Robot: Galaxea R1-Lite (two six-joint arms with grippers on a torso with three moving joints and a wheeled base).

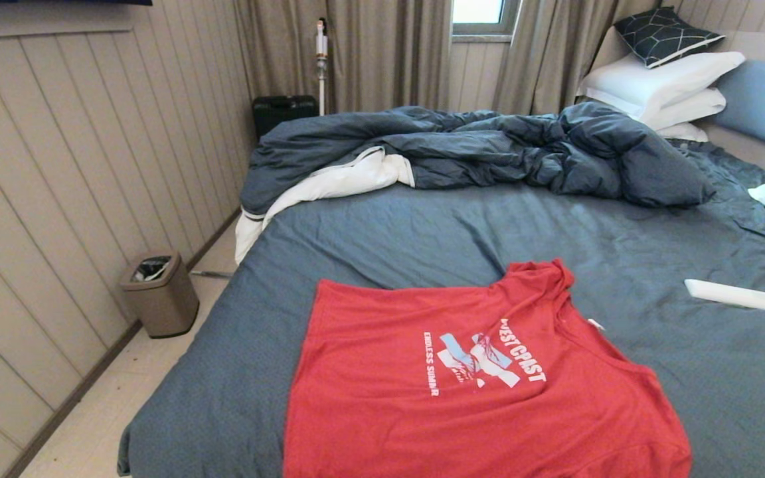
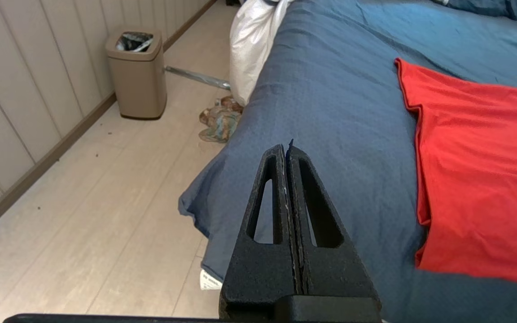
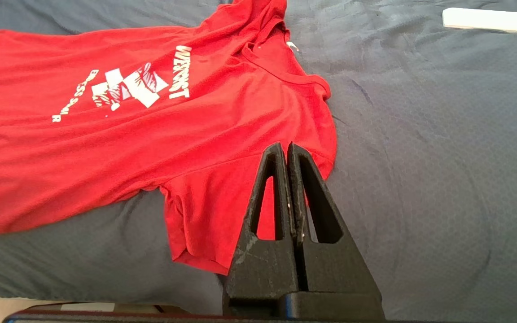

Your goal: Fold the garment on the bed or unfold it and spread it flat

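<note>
Left gripper (image 2: 286,150): two black, grainy, wedge-shaped fingers with triangular cut-outs, pressed tip to tip, nothing between them; poised above the bed's (image 2: 330,98) near corner, over slate-blue sheet with a fine woven texture. Off to one side of those fingertips, well apart, the straight hem edge of the garment (image 2: 478,166), thin red jersey lying mostly smooth. On the other side, down at floor level, pale wood-look planks, a tan square-sided waste bin (image 2: 136,74) against the ribbed wall panelling, and a crumpled patterned cloth (image 2: 220,121) at the foot of the bed.

Right gripper (image 3: 285,148): same black wedge fingers, likewise closed and gripping nothing; held over the T-shirt's short sleeve, which lies spread on the sheet below the tips. Ahead of it, the V-shaped neckline and the white and light-blue chest print. Further off, a flat white oblong object (image 3: 492,20) lying on the sheet.

From the head camera: garment (image 1: 475,378) spread front-up on the near part of the bed (image 1: 422,232), one shoulder slightly bunched. Beyond it, a rumpled dark blue duvet (image 1: 489,149) with white lining in soft heaped folds, and plump white pillows (image 1: 661,83) stacked by the padded blue headboard (image 1: 764,103).
</note>
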